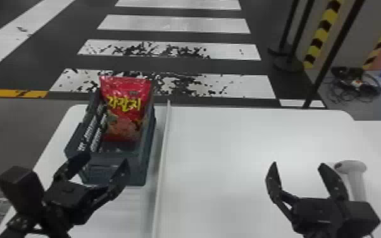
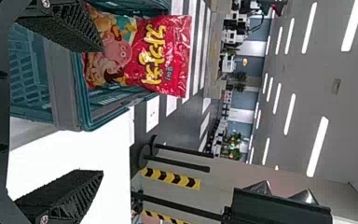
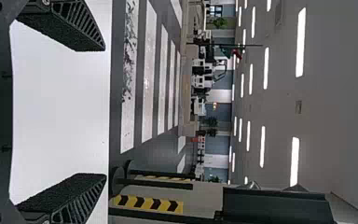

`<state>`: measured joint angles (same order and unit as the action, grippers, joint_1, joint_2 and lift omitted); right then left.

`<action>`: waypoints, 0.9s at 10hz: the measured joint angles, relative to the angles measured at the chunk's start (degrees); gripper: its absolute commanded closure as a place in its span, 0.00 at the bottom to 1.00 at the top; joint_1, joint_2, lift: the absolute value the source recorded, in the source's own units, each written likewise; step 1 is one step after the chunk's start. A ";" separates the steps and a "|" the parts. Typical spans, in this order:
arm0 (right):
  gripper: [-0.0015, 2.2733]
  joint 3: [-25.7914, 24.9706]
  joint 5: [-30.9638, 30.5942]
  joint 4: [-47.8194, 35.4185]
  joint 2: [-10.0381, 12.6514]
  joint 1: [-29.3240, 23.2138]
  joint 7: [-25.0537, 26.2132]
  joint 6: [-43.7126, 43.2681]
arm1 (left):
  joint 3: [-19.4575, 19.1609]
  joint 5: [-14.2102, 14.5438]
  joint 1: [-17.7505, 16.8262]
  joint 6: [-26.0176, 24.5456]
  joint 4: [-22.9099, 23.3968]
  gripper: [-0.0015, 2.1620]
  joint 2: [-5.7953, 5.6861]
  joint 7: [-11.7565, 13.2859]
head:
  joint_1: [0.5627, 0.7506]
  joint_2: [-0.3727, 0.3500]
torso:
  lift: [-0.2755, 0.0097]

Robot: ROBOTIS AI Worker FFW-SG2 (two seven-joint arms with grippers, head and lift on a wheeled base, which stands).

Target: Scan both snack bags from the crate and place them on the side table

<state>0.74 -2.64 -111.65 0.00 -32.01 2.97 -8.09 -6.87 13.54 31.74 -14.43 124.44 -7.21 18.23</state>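
nearest the camera, the left end effector hangs empty over the near end of the crate, its two fingers spread wide. just ahead of it, a red snack bag stands in the crate, leaning toward the far end, its top poking above the rim; whether the second one sits behind it i cannot tell. this looks like the start of a pick, and the aim is the worry: in the left wrist view one finger lines up with the bag while the other lies out over the white surface, so driving straight in could catch the crate's right wall and shove the whole thing along. a hard squeeze on that puffy, slick film could also make it slip or crumple, spoiling a clean barcode read. right of the crate, a raised strip runs along the surface and could trip a bag carried too low. farther right, the right end effector is open and empty too, with the scanner close beside its right-hand finger; a careless sideways swing might knock it over before it is ever gripped.
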 measured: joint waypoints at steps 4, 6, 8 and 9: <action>0.01 0.24 0.03 0.32 0.00 -0.38 -0.04 0.16 | -5.79 3.82 -3.47 -8.75 4.40 0.03 -0.71 1.02 | 0.70 0.56 | 0.63; 0.01 0.31 0.03 0.31 0.00 -0.63 -0.07 0.53 | -9.25 6.16 -7.98 -11.90 3.73 0.03 -3.64 0.89 | 0.70 0.61 | 0.63; 0.01 0.31 0.01 0.32 0.00 -1.07 -0.07 1.15 | -10.01 6.98 -14.25 -13.17 -1.86 0.03 -7.71 1.07 | 0.70 0.66 | 0.63; 0.01 0.15 0.01 0.36 0.00 -1.52 -0.07 1.41 | -9.93 7.83 -18.10 -12.87 -6.25 0.03 -9.74 1.86 | 0.70 0.68 | 0.63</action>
<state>0.90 -2.63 -111.29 0.00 -33.53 2.90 -6.69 -16.81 21.37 13.63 -27.31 118.19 -16.96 20.09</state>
